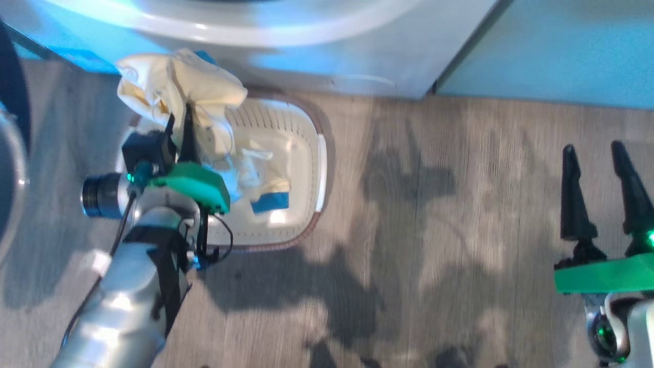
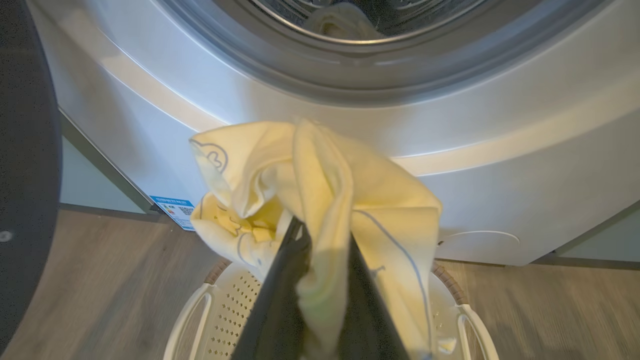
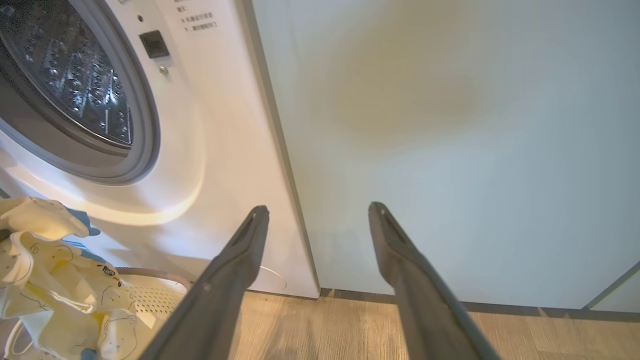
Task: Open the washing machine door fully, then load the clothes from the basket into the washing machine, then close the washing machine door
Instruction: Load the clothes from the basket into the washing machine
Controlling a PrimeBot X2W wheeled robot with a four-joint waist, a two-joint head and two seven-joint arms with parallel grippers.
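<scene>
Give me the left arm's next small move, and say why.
Probably lift the left gripper up and forward toward the drum opening. It is shut on a cream garment hanging above the basket, below the porthole, and the door stands swung aside.

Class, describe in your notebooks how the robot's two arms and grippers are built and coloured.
The left gripper and right gripper each have two long tapering dark fingers on a bright green mount. The left forearm is pale silver, with a black strap and a thin black cable alongside.
</scene>
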